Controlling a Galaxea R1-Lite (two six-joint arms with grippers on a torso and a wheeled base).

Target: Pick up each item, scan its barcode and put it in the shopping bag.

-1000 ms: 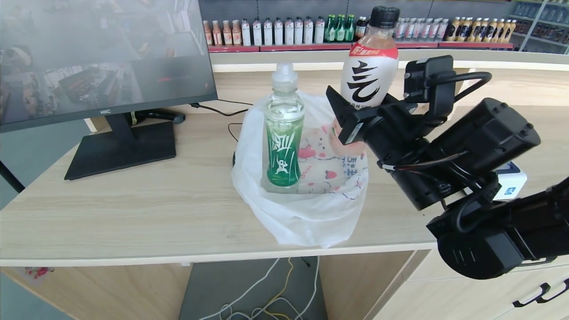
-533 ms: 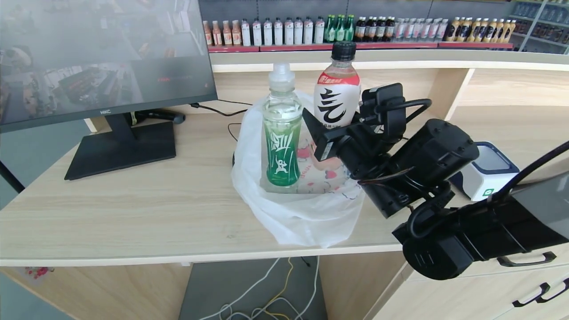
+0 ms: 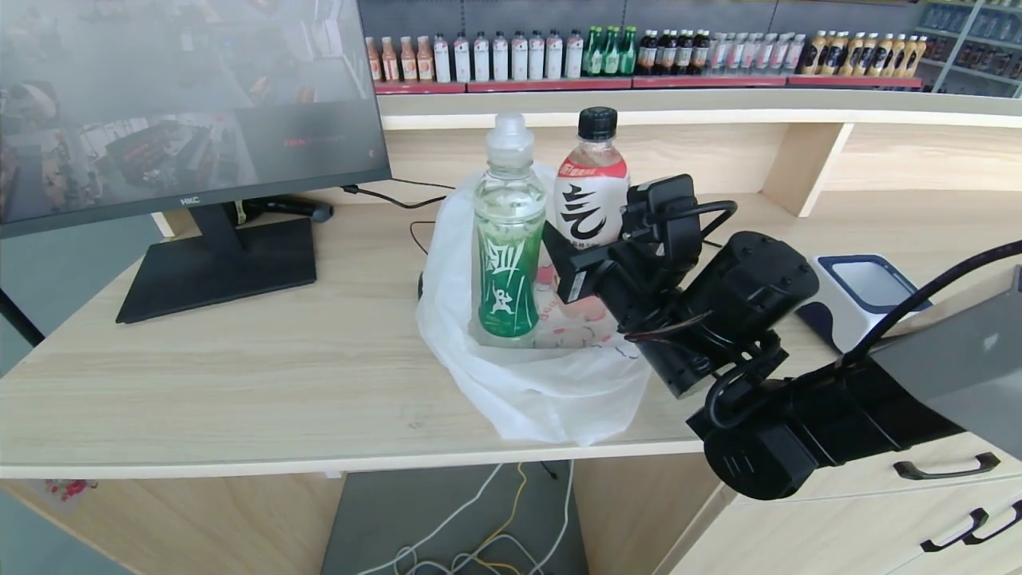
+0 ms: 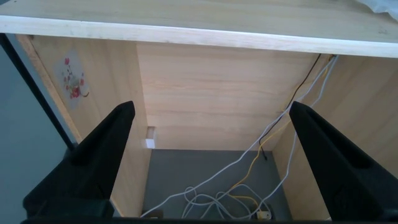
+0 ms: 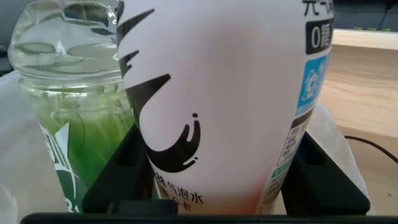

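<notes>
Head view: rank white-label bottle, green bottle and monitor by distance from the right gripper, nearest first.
1. White-label bottle: held in the right gripper.
2. Green bottle: just to its left, standing in the bag.
3. Monitor: far left on the counter.

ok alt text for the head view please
The right gripper holds a black-capped white bottle upright at the open white shopping bag, close beside a green bottle standing in it. The bag sits on a wooden counter, with a monitor to its left and a barcode scanner to its right.
</notes>
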